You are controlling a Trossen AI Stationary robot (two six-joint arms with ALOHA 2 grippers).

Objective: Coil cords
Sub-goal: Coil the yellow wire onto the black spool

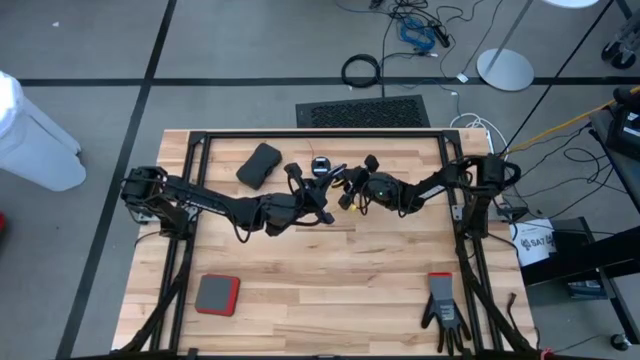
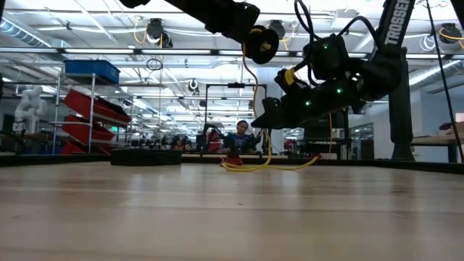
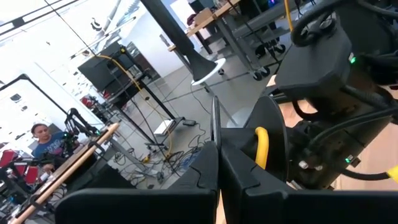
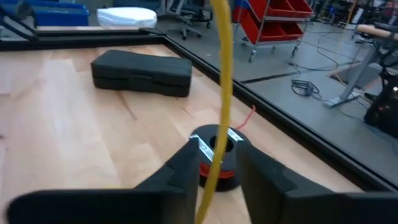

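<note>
On the wooden table [image 1: 330, 270] both arms meet mid-air near the far edge — the left gripper [image 3: 217, 163] pressed together on the yellow cord [image 4: 219, 93], the right gripper [image 4: 214, 165] pinching it too — above a black reel [image 4: 214, 163].

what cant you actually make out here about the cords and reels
- High view: the yellow cord is too small to trace; both arms cover its path.
- Right wrist view: the reel is partly hidden behind the right gripper and the cord.
- Low view: the cord heap on the table is too distant to tell if coiled.
- The dark brown cord appears nowhere.
</note>
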